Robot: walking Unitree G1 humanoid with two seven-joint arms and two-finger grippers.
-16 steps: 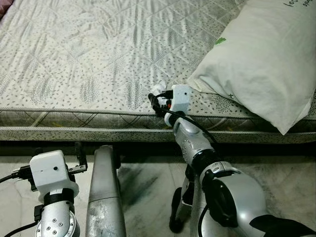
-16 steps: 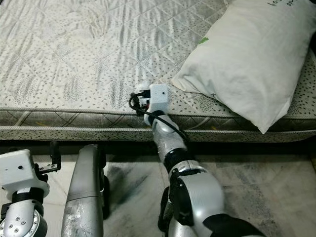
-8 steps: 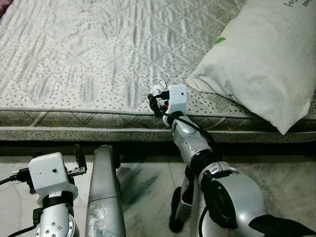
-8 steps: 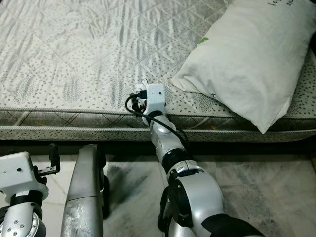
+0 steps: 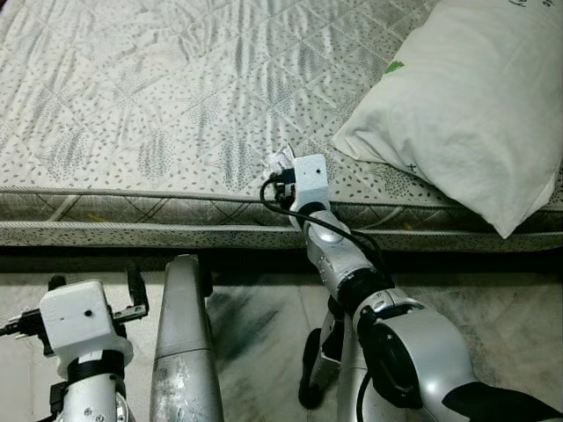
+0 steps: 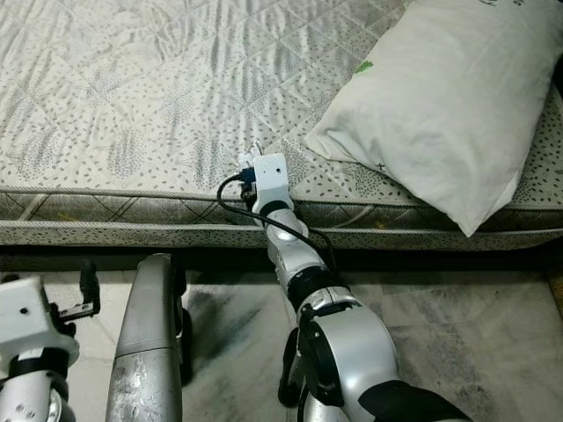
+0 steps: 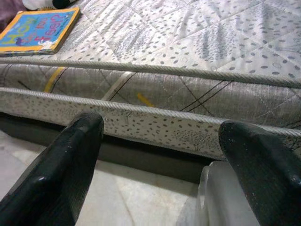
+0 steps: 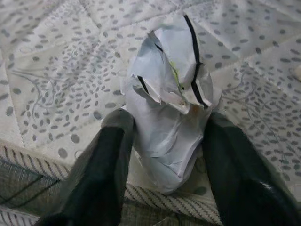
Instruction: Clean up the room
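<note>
On quilted mattress [image 5: 176, 97], right pincer [image 8: 162, 155] clamping crumpled paper [image 8: 171, 94]

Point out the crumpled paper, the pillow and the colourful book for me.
crumpled paper [image 8: 171, 113]: right wrist view, on its creased white middle, between the black fingers.
pillow [image 5: 466, 105]: left eye view, on the middle of its white cover.
book [image 7: 37, 32]: left wrist view, on its blue and yellow cover.

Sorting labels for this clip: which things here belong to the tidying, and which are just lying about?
Job:
- crumpled paper, between the right gripper fingers at the mattress edge

Lying about:
- pillow
- book
- left gripper, idle, open
</note>
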